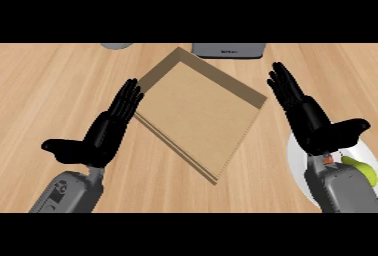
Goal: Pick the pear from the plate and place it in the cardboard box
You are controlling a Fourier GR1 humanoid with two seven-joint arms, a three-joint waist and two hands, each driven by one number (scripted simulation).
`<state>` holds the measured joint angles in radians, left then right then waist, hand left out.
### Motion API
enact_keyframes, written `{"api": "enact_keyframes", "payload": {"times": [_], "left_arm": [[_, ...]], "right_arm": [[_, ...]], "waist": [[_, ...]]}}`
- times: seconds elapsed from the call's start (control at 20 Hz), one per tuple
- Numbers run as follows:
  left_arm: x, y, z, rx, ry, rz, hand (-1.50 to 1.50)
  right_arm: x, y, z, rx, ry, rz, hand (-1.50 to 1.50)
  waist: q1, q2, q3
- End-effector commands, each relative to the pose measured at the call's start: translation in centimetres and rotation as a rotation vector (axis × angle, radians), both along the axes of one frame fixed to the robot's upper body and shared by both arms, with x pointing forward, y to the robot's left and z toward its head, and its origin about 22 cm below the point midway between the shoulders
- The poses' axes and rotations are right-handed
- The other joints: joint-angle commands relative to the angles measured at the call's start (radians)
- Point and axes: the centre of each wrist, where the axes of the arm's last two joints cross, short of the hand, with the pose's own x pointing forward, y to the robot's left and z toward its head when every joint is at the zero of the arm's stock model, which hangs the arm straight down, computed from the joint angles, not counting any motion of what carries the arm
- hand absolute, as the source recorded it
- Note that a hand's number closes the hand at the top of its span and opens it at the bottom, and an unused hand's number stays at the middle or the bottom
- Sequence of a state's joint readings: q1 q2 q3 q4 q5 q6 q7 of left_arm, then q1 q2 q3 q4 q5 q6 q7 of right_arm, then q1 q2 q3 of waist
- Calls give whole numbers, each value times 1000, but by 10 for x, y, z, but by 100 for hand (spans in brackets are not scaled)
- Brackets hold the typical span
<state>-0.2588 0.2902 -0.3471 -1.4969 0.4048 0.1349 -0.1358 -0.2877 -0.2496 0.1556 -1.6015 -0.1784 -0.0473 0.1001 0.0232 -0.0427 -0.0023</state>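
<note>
Hands, left hand (100, 135) and right hand (314, 122), flat and holding nothing, flank the cardboard box (199, 112); pear (362, 169) sits on plate (299, 152) at counter's (44, 90) right edge.

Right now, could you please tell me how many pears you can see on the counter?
1. The pear lies on the plate at the lower right, mostly hidden behind the right forearm, so another could be hidden there. None is in the box.
</note>
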Motion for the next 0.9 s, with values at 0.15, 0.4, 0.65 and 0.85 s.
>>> {"api": "enact_keyframes", "payload": {"times": [0.15, 0.4, 0.65, 0.85], "left_arm": [[-6, 70, -9, 307, 69, 290, 0], [-25, 97, -34, 434, 183, 380, 0], [-42, 92, -31, 459, 205, 410, 0], [-32, 91, -34, 449, 210, 395, 0]], "right_arm": [[17, -89, 5, -29, 41, -30, -150], [0, -176, -12, -506, 214, -425, 150], [-1, -220, -47, -292, 165, -425, -150], [4, -240, -16, -592, 218, -236, -150]], "waist": [[3, 48, 7], [16, 62, 7], [5, 48, 5], [5, 50, 4]]}}
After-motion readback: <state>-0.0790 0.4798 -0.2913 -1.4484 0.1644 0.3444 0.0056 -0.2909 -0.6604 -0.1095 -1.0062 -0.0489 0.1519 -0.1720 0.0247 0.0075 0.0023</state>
